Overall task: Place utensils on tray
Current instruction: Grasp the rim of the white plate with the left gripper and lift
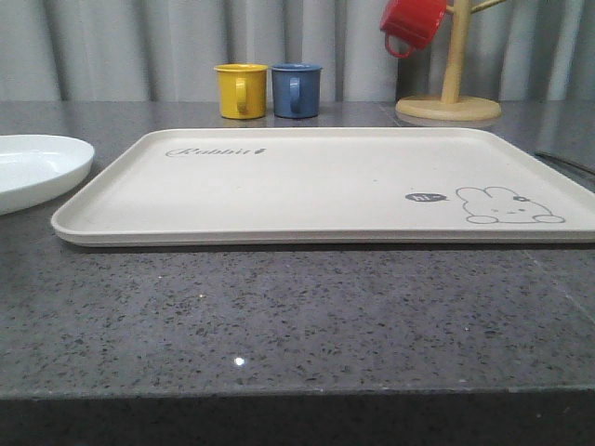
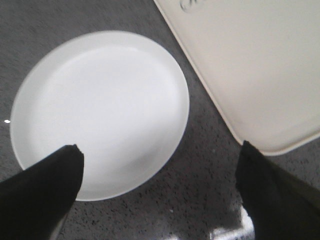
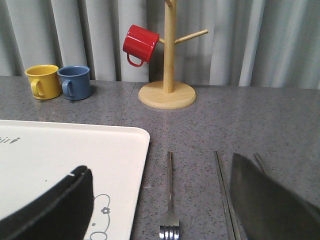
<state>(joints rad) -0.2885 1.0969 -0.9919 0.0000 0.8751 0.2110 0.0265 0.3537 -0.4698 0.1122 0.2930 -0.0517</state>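
Observation:
The cream tray with the rabbit drawing lies bare in the middle of the table. To its left rests the round white plate. My left gripper hovers open over the gap between the plate and the tray's corner, holding nothing. On the grey table to the right of the tray lie a silver fork and a pair of chopsticks. My right gripper is open above the fork. One finger hides part of another slim metal handle.
At the back stand a yellow mug and a blue mug. A red mug hangs on a wooden mug tree at the back right. Grey curtains close off the rear. Bare speckled tabletop runs along the front edge.

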